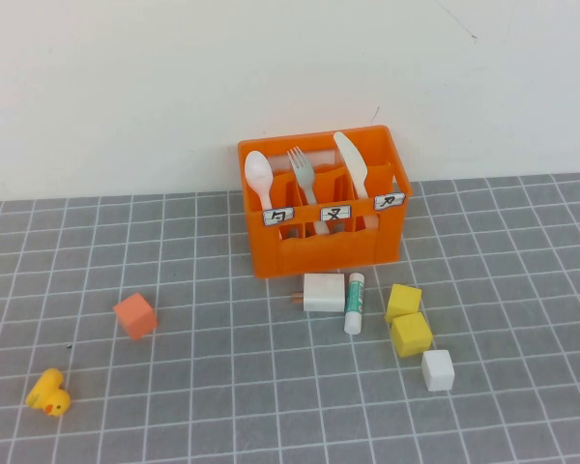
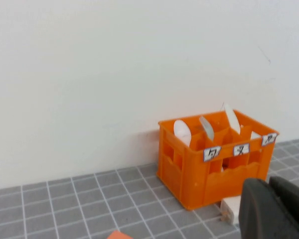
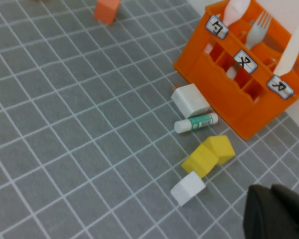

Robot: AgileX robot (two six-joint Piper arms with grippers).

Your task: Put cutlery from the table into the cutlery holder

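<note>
— Where were the claws?

— The left claw (image 2: 275,209) sat at the edge of its wrist view, dark fingers pressed together on nothing, raised above the bench (image 1: 222,387) well away from the cutlery holder (image 1: 324,246). The right claw (image 3: 279,213) was likewise pressed together and empty, above the bench well away from the white cube (image 3: 188,188). Neither showed in the high view.

— And the cutlery?

— All three pieces stood upright in the orange cutlery holder, which stood against the wall: the spoon (image 1: 259,179) in the left compartment, the fork (image 1: 302,171) in the middle, the knife (image 1: 353,164) on the right.

— What lay around it?

— Just in front lay a white block (image 1: 324,292) and a glue stick (image 1: 355,303), with two yellow blocks (image 1: 407,320) touching each other nearby. An orange cube (image 1: 135,315) and a yellow duck (image 1: 48,392) sat well apart to the left.
</note>
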